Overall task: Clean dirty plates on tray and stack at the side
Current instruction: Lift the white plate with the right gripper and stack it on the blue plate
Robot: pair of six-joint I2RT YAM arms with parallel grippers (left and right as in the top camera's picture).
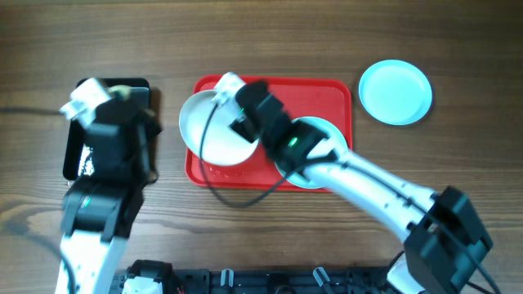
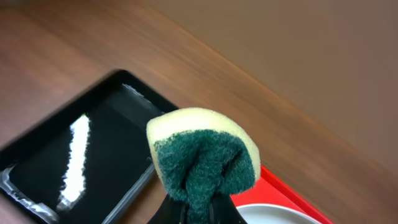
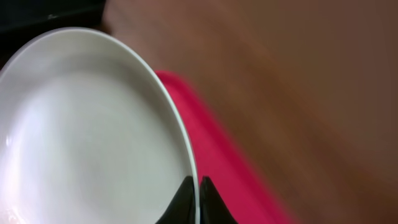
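**Carefully now: a thin rim grip on the white plate**

Your right gripper [image 3: 196, 185] has its jaws closed on the rim of the white plate [image 1: 214, 131], pinching only the very edge. The plate is at the left end of the red tray [image 1: 331, 88] and overhangs the tray's left rim in the overhead view. I cannot tell whether its far edge rests on the tray. Your left gripper [image 2: 199, 208] has its jaws clamped on the yellow-and-green sponge [image 2: 205, 149], held over the black tray [image 2: 81, 149] and apart from the plate.

The grip is the weak point. The plate is glossy and the hold is shallow, so sponge pressure on the face would likely lever or twist it out of the jaws. Pressing close to the held edge should load it less. A dropped plate could land half off the tray on the counter [image 1: 458, 49].

Watch your right arm too. It reaches over the near turquoise plate [image 1: 325, 129] on the tray, and a low elbow could shove it. The far turquoise plate [image 1: 395, 91] rests on the counter beyond the tray's right end, out of the way.
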